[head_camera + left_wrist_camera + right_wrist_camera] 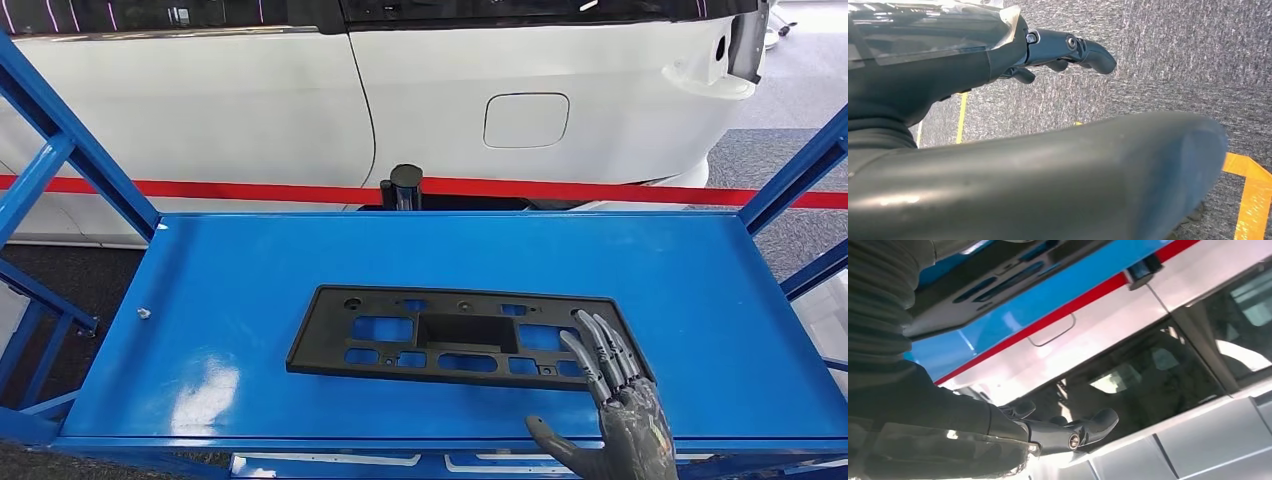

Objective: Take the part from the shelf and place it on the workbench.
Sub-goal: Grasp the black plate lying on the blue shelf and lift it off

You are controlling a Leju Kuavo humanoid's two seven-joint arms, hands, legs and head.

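Head view: black part (pixel 455 338) flat on blue shelf (pixel 250 270), mid-surface, closer to front edge. Right hand (pixel 612 400) over front edge, fingers extended and apart, tips above part's right end, contact unclear, nothing held. Left hand (pixel 1068 50) hangs over grey carpet (pixel 1173 60), fingers extended, holding nothing. White car (pixel 560 90) and red tape (pixel 250 189) behind shelf.

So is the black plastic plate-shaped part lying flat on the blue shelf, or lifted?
Flat: the black plastic part lies on the blue shelf; the right hand reaches over its right end with fingers extended.
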